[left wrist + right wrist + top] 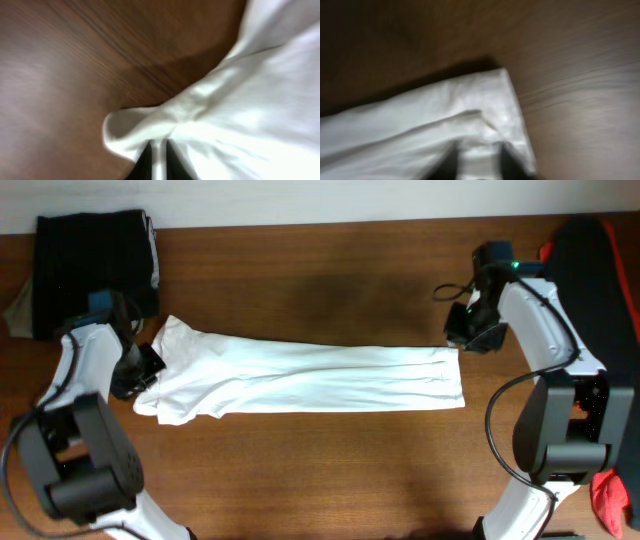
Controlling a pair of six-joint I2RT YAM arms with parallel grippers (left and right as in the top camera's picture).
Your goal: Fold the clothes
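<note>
One white garment (310, 380) lies stretched lengthwise across the middle of the tabletop (330, 470); one dark folded pile (90, 260) sits at its far-left corner. Two arms: left fingers (144, 162) narrow, starting to open at the garment's left end; right fingers (447, 162) spread apart over its right hem.

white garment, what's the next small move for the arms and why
Probably open the left pincer wider and lift both away: the white garment lies stretched in a long strip, the right pincer stands open over its end, the left's fingers are starting to open.
</note>
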